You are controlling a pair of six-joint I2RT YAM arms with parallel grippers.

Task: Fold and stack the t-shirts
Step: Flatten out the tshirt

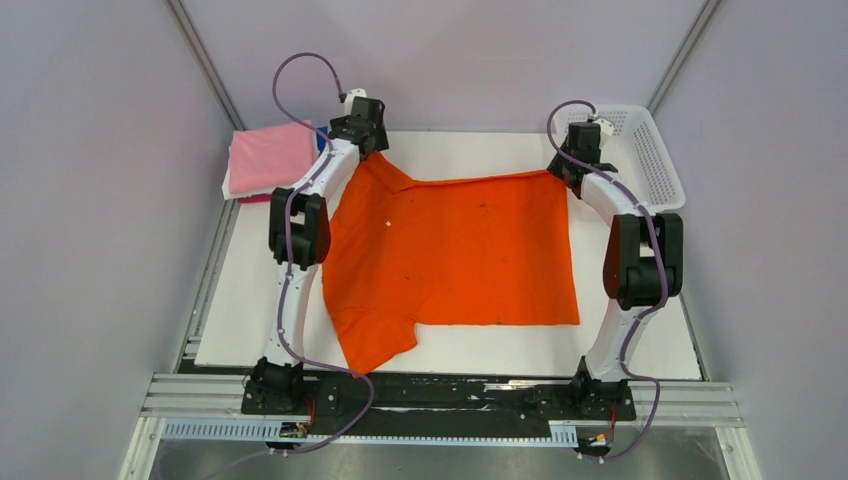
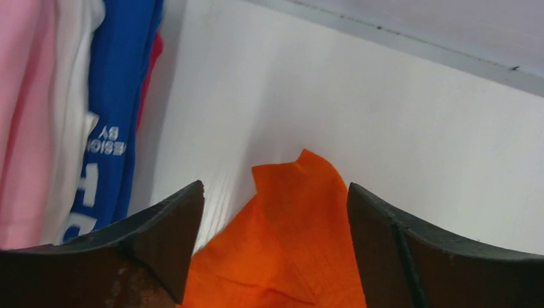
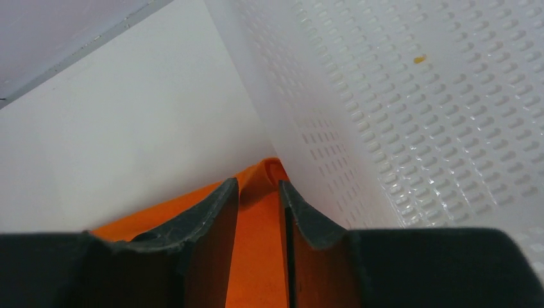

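One large bright orange short-sleeved cloth t-shirt (image 1: pixel 450 255), spread flat on the white rectangular table (image 1: pixel 250 320), one sleeve toward the near edge. Left gripper (image 2: pixel 276 212) at the shirt's far left corner, jaws wide, the cloth corner lying between them. Right gripper (image 3: pixel 258 192) at the far right corner, jaws narrow astride the cloth; whether they pinch it cannot be told. Far left: stack of folded cloth t-shirts (image 1: pixel 268 158), pink topmost. Far right: white plastic mesh basket (image 1: pixel 655 165).

Off to the far right there's a white plastic mesh basket (image 1: pixel 668 165), its perforated wall (image 3: pixel 398 109) filling the right part of the right wrist view. Everything sits on a white tabletop (image 1: pixel 250 300) with an aluminium rail (image 1: pixel 450 405) along the near edge, and pale lavender walls (image 1: pixel 90 200) all around.
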